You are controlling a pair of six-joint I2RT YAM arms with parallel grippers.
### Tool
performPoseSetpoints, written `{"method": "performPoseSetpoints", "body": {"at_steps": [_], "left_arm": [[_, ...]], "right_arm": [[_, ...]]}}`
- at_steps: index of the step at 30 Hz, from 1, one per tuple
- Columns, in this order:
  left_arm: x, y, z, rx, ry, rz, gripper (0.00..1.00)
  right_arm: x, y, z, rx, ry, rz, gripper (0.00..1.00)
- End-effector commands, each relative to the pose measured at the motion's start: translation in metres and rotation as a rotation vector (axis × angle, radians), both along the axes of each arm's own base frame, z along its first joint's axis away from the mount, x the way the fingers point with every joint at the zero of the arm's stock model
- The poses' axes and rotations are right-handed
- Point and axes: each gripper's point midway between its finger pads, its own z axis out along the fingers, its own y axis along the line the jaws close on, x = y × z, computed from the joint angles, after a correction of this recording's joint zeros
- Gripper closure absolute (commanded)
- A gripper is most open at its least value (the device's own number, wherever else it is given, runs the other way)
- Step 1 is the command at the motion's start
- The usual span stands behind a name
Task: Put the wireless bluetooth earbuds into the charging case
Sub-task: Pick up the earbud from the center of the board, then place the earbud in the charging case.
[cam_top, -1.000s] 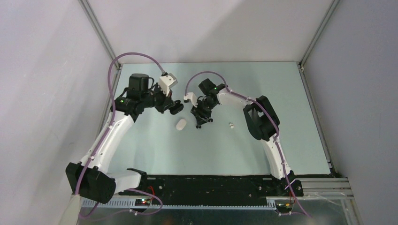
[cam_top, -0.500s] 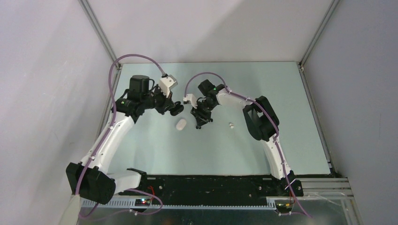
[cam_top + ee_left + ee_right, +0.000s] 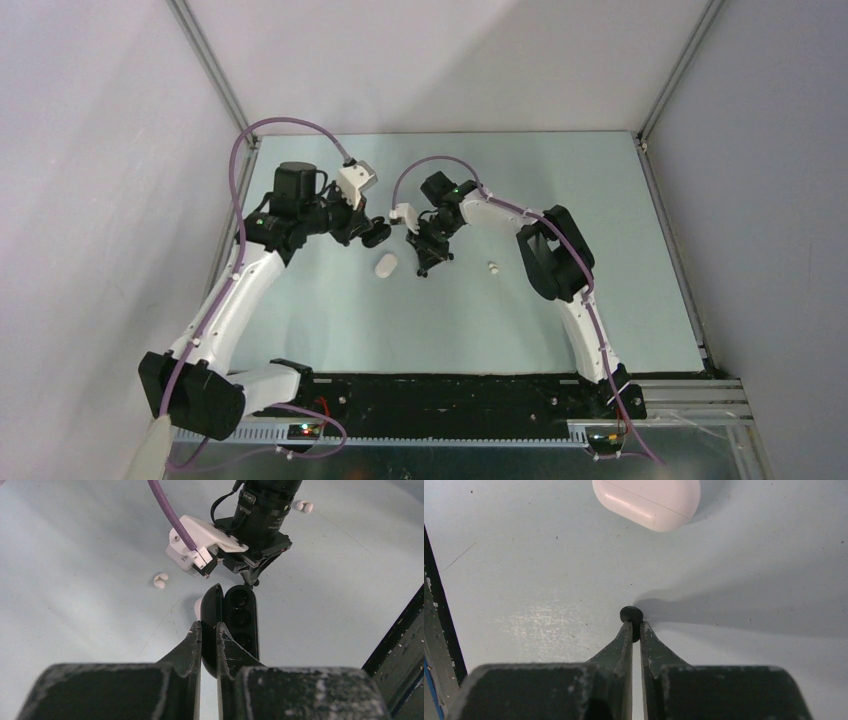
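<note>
My left gripper is shut on the lid of an open black charging case and holds it above the table, with its empty sockets showing. In the top view that case sits at the left fingertips. My right gripper is shut on a tiny black earbud just above the table. It hangs just beyond the open case, at the right gripper. One white earbud lies left of the case, and a second white earbud lies beyond the right wrist.
A closed white case lies ahead of the right fingers, and in the top view the white case sits between the two grippers. The right wrist's white camera block hangs close above the black case. The black front rail borders the near edge.
The right gripper's jaws have closed from partly open onto the black earbud. Both arms have hardly moved, and the left gripper still holds the case.
</note>
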Motion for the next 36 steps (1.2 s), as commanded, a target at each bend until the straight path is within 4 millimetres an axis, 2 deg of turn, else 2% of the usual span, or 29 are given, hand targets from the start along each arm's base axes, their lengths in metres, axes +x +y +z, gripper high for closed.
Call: {"method": "performPoseSetpoints", "body": {"at_steps": [1,3,9,13,15,16,17,20,23,27,32,36], "left_arm": [[0.002,-0.004,0.015,-0.031,-0.044,-0.005,1.00],[0.003,-0.005,0.015,-0.036,-0.040,-0.010,1.00],[0.015,-0.009,0.012,-0.044,-0.016,-0.022,1.00],[0.031,-0.016,0.011,-0.047,0.006,-0.029,1.00],[0.040,-0.020,0.011,-0.044,0.010,-0.034,1.00],[0.043,-0.021,0.012,-0.039,0.005,-0.039,1.00],[0.048,-0.024,0.012,-0.033,0.002,-0.046,1.00],[0.057,-0.035,0.016,-0.007,-0.036,-0.090,1.00],[0.064,-0.048,0.021,0.010,-0.079,-0.136,1.00],[0.070,-0.066,0.027,0.033,-0.150,-0.198,1.00],[0.066,-0.083,0.029,-0.009,-0.171,-0.252,1.00],[0.060,-0.094,0.033,-0.073,-0.147,-0.288,1.00]], "right_arm": [[0.002,0.003,0.019,0.031,-0.047,0.031,0.95],[0.004,0.001,0.028,0.047,-0.056,0.033,1.00],[0.015,-0.020,0.075,0.121,-0.145,0.033,1.00],[0.020,-0.047,0.116,0.168,-0.242,0.057,1.00],[0.018,-0.061,0.146,0.202,-0.313,0.079,1.00],[0.016,-0.069,0.152,0.203,-0.317,0.084,1.00],[0.014,-0.074,0.168,0.221,-0.378,0.117,1.00],[0.011,-0.084,0.194,0.239,-0.503,0.186,1.00],[0.010,-0.082,0.226,0.264,-0.637,0.238,1.00],[0.012,-0.070,0.255,0.283,-0.761,0.284,1.00],[0.012,-0.056,0.281,0.313,-0.901,0.316,1.00],[0.011,-0.045,0.287,0.327,-1.020,0.360,1.00]]}}
